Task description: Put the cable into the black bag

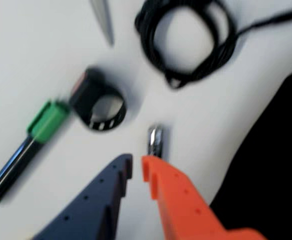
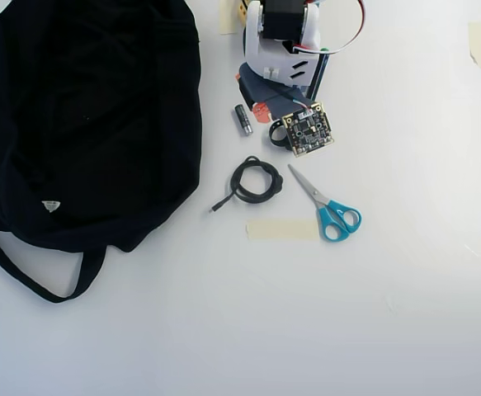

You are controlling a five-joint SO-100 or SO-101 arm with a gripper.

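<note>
Cable (image 2: 256, 181): you will find it coiled as a small ring on the white table (image 2: 405, 313), its short loose end with the plug tip pointing toward the black bag (image 2: 91, 115) in the overhead view. It lies outside the bag, near the bag's right edge but apart from it. In the wrist view the coil (image 1: 186, 42) sits at the top of the picture, well clear of the gripper.

Gripper (image 1: 137, 167): one dark blue finger and one orange finger, their tips a narrow gap apart, holding nothing. Your wrist view is blurred.

Battery (image 1: 155, 141): small cylinder, just beyond the orange fingertip in the wrist view; in the overhead view it (image 2: 242, 120) lies between the bag and the arm.

Black ring (image 1: 99, 102): thick plastic, left of the battery in the wrist view.

Pen (image 1: 23, 150): dark barrel with a green part, at the left edge of the wrist view.

Scissors (image 2: 327, 202): blue handles, blades closed, right of the cable in the overhead view.

Tape strip (image 2: 282, 229): pale, flat on the table just below the cable and touching the scissors' handles.

Black bag: large, soft, fills the upper left of the overhead view; strap (image 2: 34, 280) trails below it.
</note>
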